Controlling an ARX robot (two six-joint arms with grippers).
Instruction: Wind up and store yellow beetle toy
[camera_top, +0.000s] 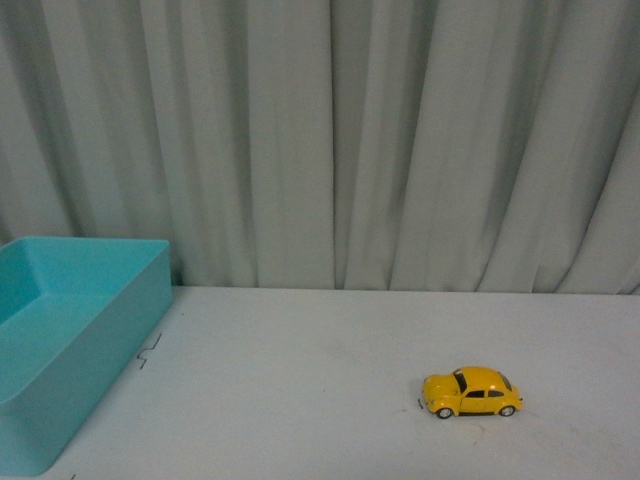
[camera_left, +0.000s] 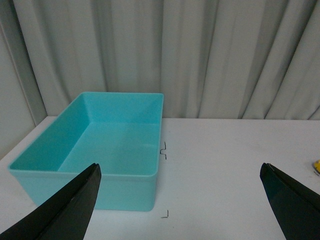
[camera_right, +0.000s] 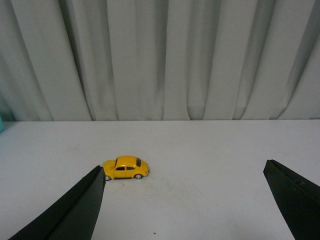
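Note:
The yellow beetle toy (camera_top: 470, 392) stands on its wheels on the white table, right of centre in the front view, nose to the left. It also shows in the right wrist view (camera_right: 126, 168), ahead of my right gripper (camera_right: 182, 200), close to one black finger (camera_right: 75, 212). That gripper is open and empty. A sliver of the toy (camera_left: 317, 166) shows at the edge of the left wrist view. My left gripper (camera_left: 180, 200) is open and empty, near the teal bin (camera_left: 50, 147). Neither arm shows in the front view.
The teal bin (camera_top: 110, 330) sits at the table's left side and is empty. Small black corner marks (camera_left: 163, 150) are drawn on the table beside it. A pale pleated curtain (camera_top: 330, 140) hangs behind the table.

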